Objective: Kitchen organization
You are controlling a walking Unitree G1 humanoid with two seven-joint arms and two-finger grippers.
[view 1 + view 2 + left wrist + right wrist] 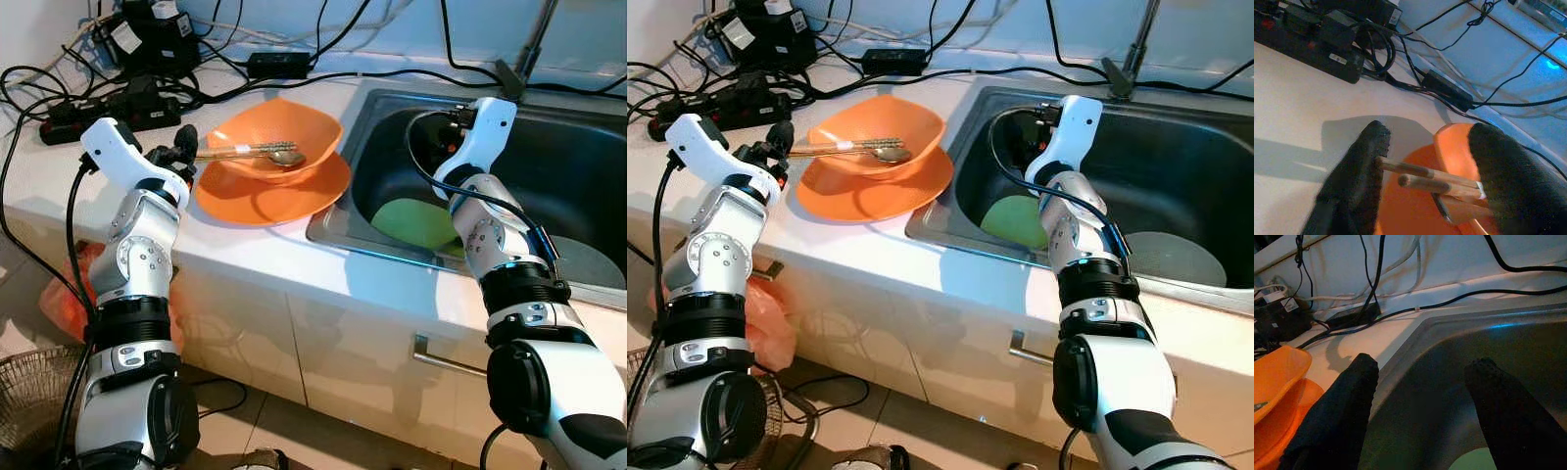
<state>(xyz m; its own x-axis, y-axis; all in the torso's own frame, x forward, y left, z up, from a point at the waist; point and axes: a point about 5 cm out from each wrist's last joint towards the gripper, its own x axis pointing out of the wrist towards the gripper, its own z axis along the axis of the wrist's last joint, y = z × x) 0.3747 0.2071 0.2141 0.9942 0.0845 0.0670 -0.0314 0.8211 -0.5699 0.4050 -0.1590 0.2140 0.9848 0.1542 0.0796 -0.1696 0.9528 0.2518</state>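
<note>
Left eye: chopsticks (240,151) and spoon (285,157) across bowl (274,137), frame centre, on bench (59,186).

Left wrist: left pincer (1425,171) apart around stick ends. Light, stiff, likely slippery; pinch both near ends.

Right wrist: right pincer (1420,396) apart over sink (1508,347).

Bowl (271,147) sits on a plate (274,191) on the counter (59,191), left of the sink (578,186). Chopsticks (235,151) and spoon (286,157) lie in the bowl, cables (59,103) behind.
</note>
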